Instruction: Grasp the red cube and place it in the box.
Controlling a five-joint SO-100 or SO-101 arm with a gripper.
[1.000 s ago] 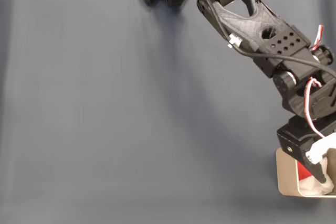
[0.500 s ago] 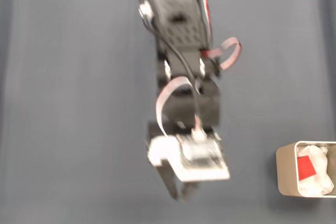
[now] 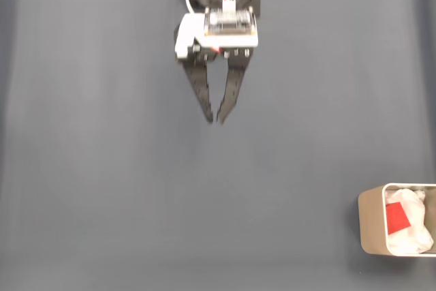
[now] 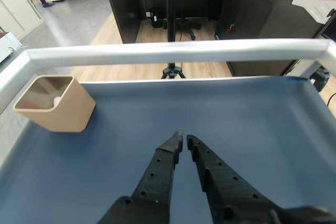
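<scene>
Fixed view: cube sits in the box, arm drawn up near its base

Down in the lower right corner the red cube (image 3: 396, 217) lies inside the box (image 3: 371, 223), resting against crumpled white lining, so the placing looks done to me. The gripper (image 3: 214, 118) hangs well apart from it, near the top of the dark blue mat (image 3: 102, 168), holding nothing, its two black fingers nearly together with a thin gap at the tips. From the wrist view the box (image 4: 58, 109) stands off to the left, gripper (image 4: 184, 140) pointing past it, clear of the container

One red cube (image 3: 396, 217), one box (image 3: 371, 223), one hand (image 3: 215, 120)
</scene>
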